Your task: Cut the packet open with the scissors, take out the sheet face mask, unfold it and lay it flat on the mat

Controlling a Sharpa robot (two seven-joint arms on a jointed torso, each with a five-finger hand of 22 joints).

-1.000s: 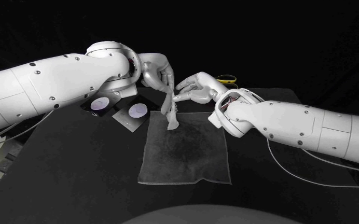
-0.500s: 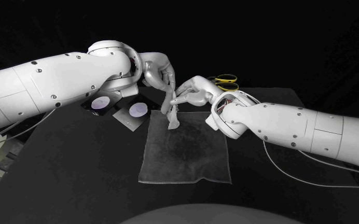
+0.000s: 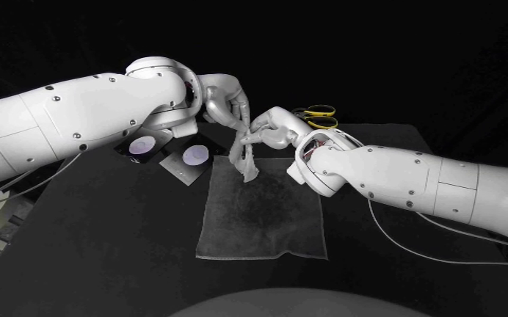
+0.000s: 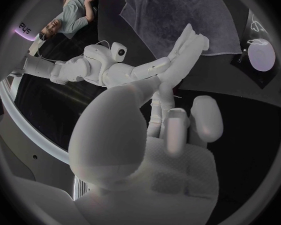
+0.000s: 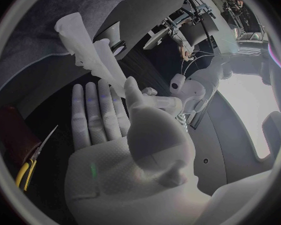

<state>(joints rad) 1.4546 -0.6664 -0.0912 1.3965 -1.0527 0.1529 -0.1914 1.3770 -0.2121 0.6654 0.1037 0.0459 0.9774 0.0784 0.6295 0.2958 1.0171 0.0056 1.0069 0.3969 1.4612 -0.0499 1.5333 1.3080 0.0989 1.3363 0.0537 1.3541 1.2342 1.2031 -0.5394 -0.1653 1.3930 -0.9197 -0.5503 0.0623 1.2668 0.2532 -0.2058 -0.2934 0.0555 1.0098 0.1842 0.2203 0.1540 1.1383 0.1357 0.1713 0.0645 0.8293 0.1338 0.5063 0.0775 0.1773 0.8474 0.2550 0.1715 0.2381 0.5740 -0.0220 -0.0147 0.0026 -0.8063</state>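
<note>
Cut packet [image 3: 193, 157] lies on the tabletop [image 3: 106, 229] left of the mat [image 3: 265, 229]. The left hand [image 3: 225, 103] pinches the upper end of the sheet face mask [image 3: 248, 161], which hangs as a narrow folded strip with its lower tip at the mat's far edge. The right hand [image 3: 273, 128] meets that same upper end, thumb and fingers still partly open, with the scissors [image 3: 318, 116] just behind it. The mask looks light, limp, clingy and easy to tear, so it is probably best gripped at the outer edges of separate layers and spread gently.
</note>
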